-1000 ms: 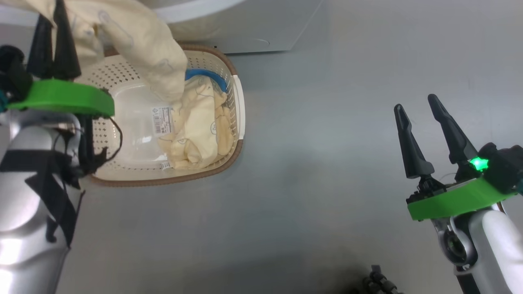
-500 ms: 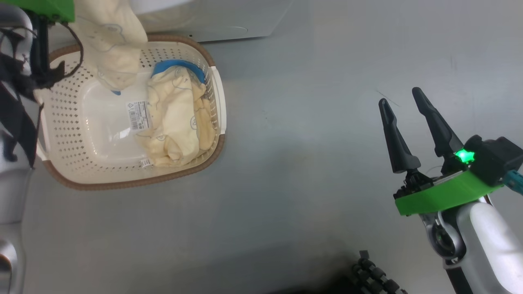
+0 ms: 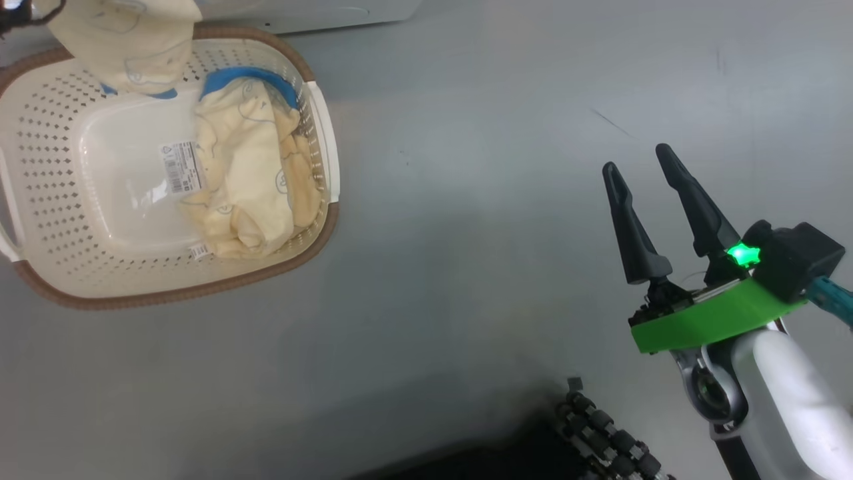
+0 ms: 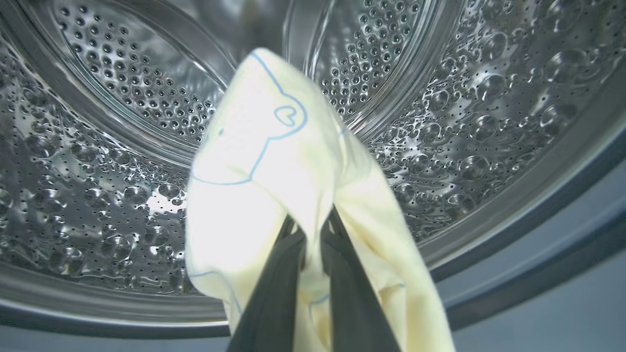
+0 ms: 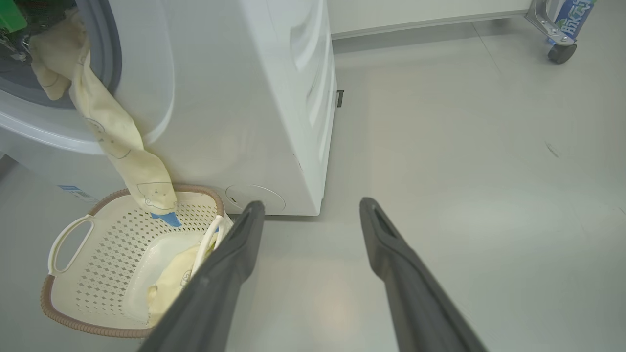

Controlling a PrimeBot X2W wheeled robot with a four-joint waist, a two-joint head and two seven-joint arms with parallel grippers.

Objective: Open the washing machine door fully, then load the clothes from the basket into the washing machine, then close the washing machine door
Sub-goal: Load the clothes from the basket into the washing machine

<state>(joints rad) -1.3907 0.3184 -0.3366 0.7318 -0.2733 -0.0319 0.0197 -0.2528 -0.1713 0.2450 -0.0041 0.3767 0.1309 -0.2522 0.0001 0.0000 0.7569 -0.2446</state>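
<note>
While the left end effector (image 4: 312, 227) pinched a cream-yellow garment (image 4: 264, 161) between its pressed-together fingers, the cloth draped over them at the centre of the left wrist view. A blue bear outline showed on it, and the steel perforated drum (image 4: 98, 146) of the washing machine (image 5: 244, 98) curved behind across the upper frame. In the right wrist view, that garment hung out of the machine's opening at the upper left and trailed down over the white front. Its blue-trimmed lower end hung over the far end of the basket (image 5: 88, 330) at the lower left. The basket stood on the grey floor (image 3: 466, 233), close to the machine's front. More of the clothes (image 3: 246, 180) lay bunched against the basket's right wall in the upper left of the head view, beside a label sticker (image 3: 180, 167) on the bare base. The right end effector (image 3: 636, 158) hovered at the right of the head view, well apart from the basket, its two dark fingers spread wide and holding nothing.
</note>
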